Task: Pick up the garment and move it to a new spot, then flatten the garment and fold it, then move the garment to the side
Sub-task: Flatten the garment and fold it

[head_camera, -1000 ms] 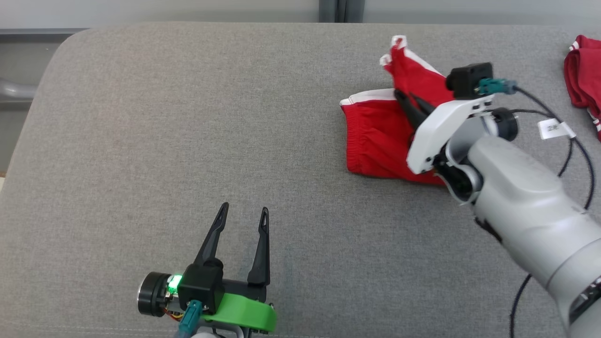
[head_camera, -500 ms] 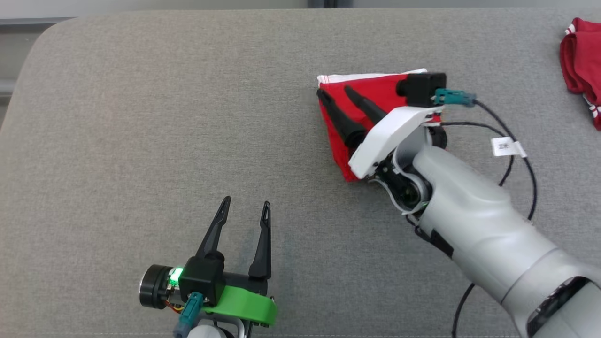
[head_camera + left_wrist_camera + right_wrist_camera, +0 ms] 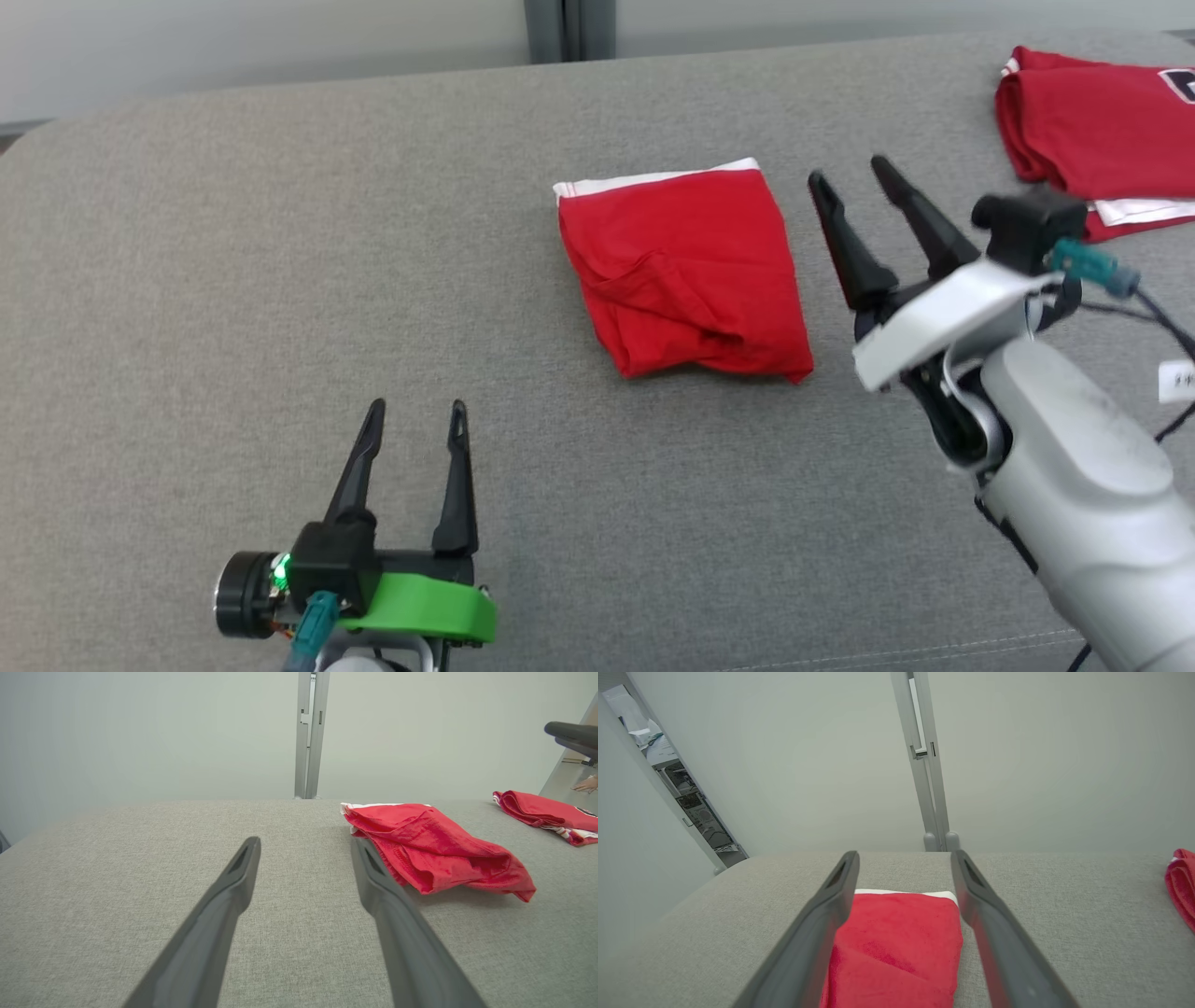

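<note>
While I am watching from the head camera, the folded red garment (image 3: 686, 271) is lying flat on the grey padded table (image 3: 280, 233), a little in front of the grey post (image 3: 569, 28) that is standing behind the table's far edge, and slightly to the right of it. Its white-trimmed edge is facing the post, and its near edge is bunching into a few creases. The right gripper (image 3: 847, 170) is hovering further right of the post than the garment, just beside the cloth's right edge and apart from it. Its two fingers are standing spread and gripping nothing. The left gripper (image 3: 416, 406) is sitting well in front of the post and to its left, well apart from the garment, its fingers likewise spread with nothing between them. A second red garment (image 3: 1092, 131) is lying far to the right of the post, near the table's back edge.
</note>
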You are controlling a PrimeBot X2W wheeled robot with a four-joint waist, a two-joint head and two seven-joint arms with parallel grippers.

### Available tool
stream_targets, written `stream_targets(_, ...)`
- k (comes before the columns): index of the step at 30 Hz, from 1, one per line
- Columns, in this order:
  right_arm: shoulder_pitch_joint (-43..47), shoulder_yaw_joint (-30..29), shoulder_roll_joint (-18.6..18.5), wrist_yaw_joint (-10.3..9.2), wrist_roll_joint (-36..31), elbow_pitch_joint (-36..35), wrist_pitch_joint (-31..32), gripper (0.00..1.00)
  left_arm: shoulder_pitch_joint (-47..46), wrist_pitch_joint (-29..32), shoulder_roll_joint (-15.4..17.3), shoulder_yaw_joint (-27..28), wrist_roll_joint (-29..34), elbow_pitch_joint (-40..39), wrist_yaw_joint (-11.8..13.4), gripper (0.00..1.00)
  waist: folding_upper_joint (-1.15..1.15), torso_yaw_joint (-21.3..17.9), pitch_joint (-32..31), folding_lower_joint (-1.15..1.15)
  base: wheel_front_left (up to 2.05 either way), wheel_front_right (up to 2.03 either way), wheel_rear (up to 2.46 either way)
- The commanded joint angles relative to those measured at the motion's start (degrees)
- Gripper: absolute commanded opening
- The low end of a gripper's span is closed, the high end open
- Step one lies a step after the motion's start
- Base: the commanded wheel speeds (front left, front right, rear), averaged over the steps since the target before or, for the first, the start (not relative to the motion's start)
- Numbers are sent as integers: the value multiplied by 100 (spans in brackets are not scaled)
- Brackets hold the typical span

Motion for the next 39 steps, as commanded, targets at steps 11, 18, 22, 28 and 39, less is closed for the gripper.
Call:
stream_targets(11, 1151, -516, 293, 3, -1531, -230, -14, 38, 394, -15, 19, 255, 87, -117, -111, 100, 0, -112, -469, 0, 0, 0, 0)
stream_targets(18, 688, -49, 71, 3, -1308, 558, -15, 0, 360, -14, 19, -12, 115, -185, -41, 100, 0, 557, -341, 0, 0, 0, 0)
stream_targets(22, 245, 523, -142, 2, -1061, 1141, 11, 0, 278, -14, 19, -157, 37, -190, 12, 100, 0, 945, -198, 0, 0, 0, 0)
stream_targets(28, -340, 1801, -584, 2, -308, 1535, 195, 0, 107, -9, 19, -389, -130, -146, 60, 100, 0, 1423, 52, 0, 0, 0, 0)
stream_targets(39, -564, 3291, -655, 3, 921, 1431, 230, 0, -39, -9, 19, -512, -223, -34, 143, 100, 0, 1525, 70, 0, 0, 0, 0)
